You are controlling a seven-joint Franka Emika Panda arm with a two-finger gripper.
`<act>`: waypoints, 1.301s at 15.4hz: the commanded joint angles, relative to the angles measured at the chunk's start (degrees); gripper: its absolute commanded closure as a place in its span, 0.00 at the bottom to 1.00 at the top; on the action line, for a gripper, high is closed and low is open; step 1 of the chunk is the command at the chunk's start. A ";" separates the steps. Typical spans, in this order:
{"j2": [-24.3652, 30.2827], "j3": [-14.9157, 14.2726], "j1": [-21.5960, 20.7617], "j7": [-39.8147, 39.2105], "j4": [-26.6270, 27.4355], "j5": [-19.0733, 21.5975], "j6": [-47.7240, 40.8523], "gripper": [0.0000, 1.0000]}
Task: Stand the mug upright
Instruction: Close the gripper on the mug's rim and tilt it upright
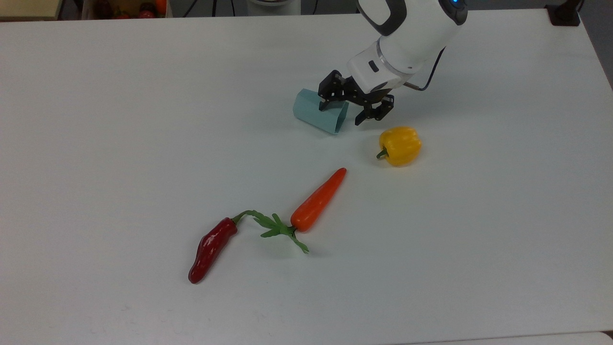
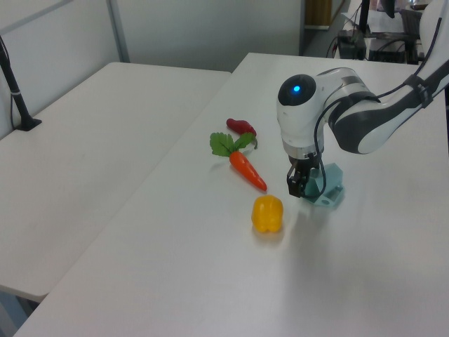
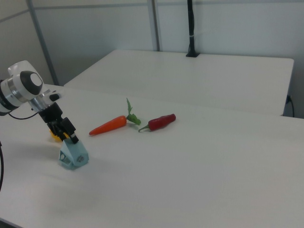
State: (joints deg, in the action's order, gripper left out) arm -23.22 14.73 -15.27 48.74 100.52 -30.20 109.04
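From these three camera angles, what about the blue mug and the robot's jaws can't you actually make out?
- Whether either finger touches the mug: in the top view one black finger overlaps its rim.
- The mug's inside: its mouth faces sideways in the top view.
- The left end of the mug in the left view, partly covered by the gripper.
- Most of the yellow pepper in the right view, hidden behind the gripper.

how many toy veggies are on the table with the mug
3. The yellow bell pepper lies nearest the mug, to the top view's right of it. The carrot lies mid-table, and the red chili beyond the carrot's leaves, toward the top view's lower left.
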 commanded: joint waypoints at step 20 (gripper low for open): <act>3.62 -0.14 1.82 -1.18 4.86 -2.76 -5.86 1.00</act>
State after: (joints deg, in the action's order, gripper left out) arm -21.10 14.59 -14.55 48.73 102.74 -33.89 101.19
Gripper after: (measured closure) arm 0.648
